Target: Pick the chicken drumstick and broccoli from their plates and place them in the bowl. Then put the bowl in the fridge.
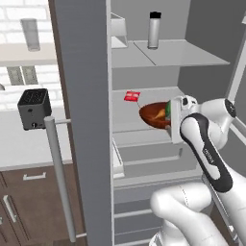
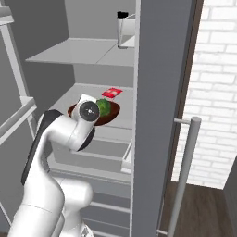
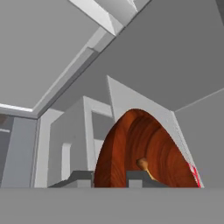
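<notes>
Fridge (image 1: 86, 96): door open, pale shelves showing; arm reaches inside at middle-shelf height.

Gripper (image 3: 109, 178): inside the fridge, one finger on each side of the bowl's rim, grasping the bowl.

Bowl (image 1: 153, 115): reddish-brown, held at the gripper, over the middle shelf (image 1: 144, 126); whether it touches the shelf cannot be told.

Broccoli (image 2: 104, 107): green, in the bowl, just beside the hand.

Drumstick (image 3: 144, 166): thin tan bone end visible in the bowl, just ahead of the gripper.

Red packet (image 1: 132, 96): flat on the middle shelf, beyond the bowl, near it.

Bottle (image 1: 153, 30): silver with dark cap, upright on the upper shelf, well above the gripper.

Toaster (image 1: 33, 109): dark, on the worktop (image 1: 29, 144), well left of the gripper, past the door.
</notes>
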